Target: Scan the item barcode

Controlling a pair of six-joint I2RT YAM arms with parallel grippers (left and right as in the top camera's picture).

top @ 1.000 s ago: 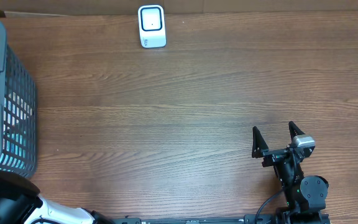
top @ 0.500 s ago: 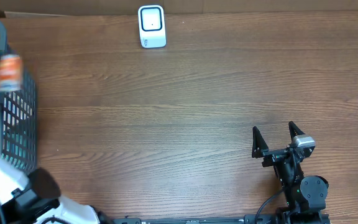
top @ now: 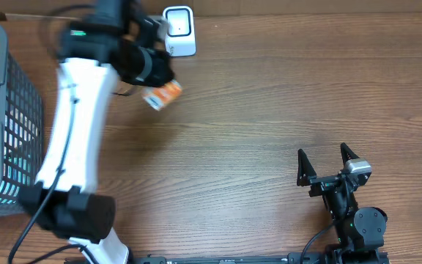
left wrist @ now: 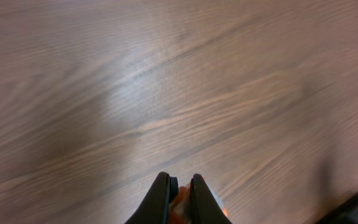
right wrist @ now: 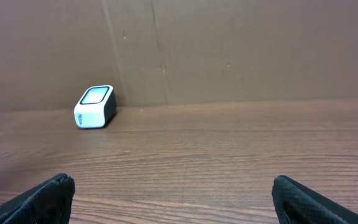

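Brown wooden desk (top: 269,110) fills the view, with a cardboard wall (right wrist: 229,50) behind it. Your left claw (top: 157,85) is clamped on the small orange-and-white item (top: 164,96). It holds the item above the desk, near the white scanner (top: 179,31), on its robot side, long axis slanted. Your right claw (top: 328,163) stands wide apart, empty, well away. The item's print is too blurred to read.

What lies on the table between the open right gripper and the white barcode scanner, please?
Only bare wooden table lies between the right gripper and the barcode scanner, shown in the overhead and right wrist views.
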